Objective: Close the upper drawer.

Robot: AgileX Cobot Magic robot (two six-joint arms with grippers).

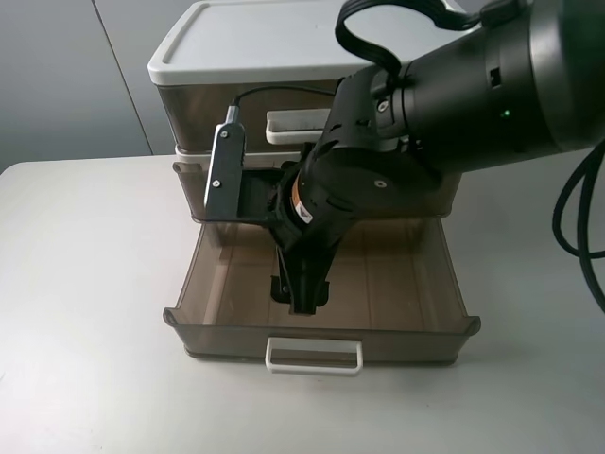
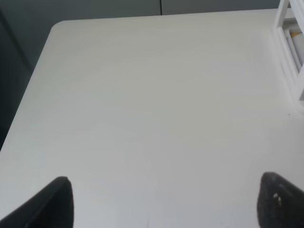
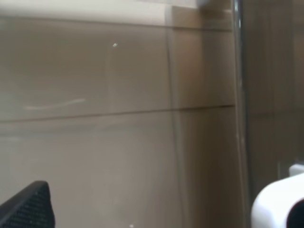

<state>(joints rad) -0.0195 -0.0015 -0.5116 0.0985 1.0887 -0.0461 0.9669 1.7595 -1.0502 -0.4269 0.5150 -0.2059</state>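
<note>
The upper drawer is a smoky-brown translucent drawer with a white loop handle. It stands slightly out of the white-framed drawer unit; the drawer below it is pulled far out toward the table's front. My right gripper reaches down inside the lower drawer, near its front wall, and holds nothing. The right wrist view shows the drawer's brown wall close up, with the right gripper open. My left gripper is open and empty above the bare white table; it is out of the exterior view.
The taller top-tier drawer sits shut above. The right arm's black body hangs over the unit and hides its right side. A white slatted object shows at the edge of the left wrist view. The table is white.
</note>
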